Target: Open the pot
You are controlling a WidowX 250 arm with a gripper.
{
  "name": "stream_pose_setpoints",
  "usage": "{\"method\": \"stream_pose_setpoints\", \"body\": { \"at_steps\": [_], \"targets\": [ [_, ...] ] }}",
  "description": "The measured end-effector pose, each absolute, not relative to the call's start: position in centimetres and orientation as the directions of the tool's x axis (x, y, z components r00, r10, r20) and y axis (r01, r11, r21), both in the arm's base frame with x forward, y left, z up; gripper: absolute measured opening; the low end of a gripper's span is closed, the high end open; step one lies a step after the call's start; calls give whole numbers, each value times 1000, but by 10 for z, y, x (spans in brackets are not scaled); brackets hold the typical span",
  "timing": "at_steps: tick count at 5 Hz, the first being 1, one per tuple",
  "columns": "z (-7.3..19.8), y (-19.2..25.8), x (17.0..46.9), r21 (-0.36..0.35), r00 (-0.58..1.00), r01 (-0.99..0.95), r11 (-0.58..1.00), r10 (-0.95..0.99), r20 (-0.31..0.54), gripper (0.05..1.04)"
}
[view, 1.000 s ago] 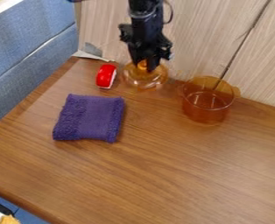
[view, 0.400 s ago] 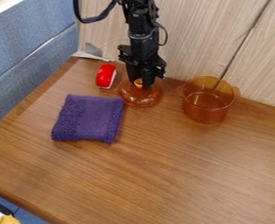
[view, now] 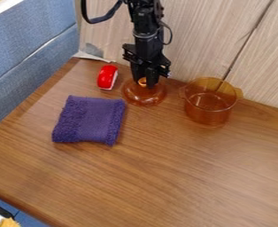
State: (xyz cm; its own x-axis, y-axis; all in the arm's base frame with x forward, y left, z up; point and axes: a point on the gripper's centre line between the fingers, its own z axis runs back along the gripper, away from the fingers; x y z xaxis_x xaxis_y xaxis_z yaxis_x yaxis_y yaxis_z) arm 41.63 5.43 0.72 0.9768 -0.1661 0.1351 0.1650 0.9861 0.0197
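1. The wooden worktop (view: 177, 173) is backed by pale panelling (view: 197, 33).
2. Nearest, a purple cloth (view: 89, 119) is laid.
3. Beyond, the pot (view: 207, 116) is left uncovered.
4. The lid (view: 142, 98) is pinched by its knob (view: 142, 81) in the end effector (view: 145, 82); it could be tipped if lifting precedes full release.

Perhaps an office — blue fabric panelling (view: 32, 42) to one side of the gripper (view: 145, 83), a wood-grain wall (view: 206, 35) close behind it.
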Motion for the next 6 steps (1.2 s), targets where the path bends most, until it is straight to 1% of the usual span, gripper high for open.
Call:
{"method": "stream_pose_setpoints", "body": {
  "at_steps": [1, 2, 3, 4, 5, 6],
  "targets": [
    [7, 54, 416, 25, 980, 146, 989, -148, 130, 740],
    [7, 52, 415, 26, 981, 149, 989, -151, 125, 985],
    [6, 51, 413, 19, 982, 150, 988, -151, 116, 1005],
    [17, 49, 409, 21, 980, 151, 988, -153, 131, 1001],
    [51, 49, 407, 47, 964, 147, 988, -154, 218, 1001],
    [66, 50, 402, 75, 948, 176, 982, -189, 255, 1001]
  ]
}}
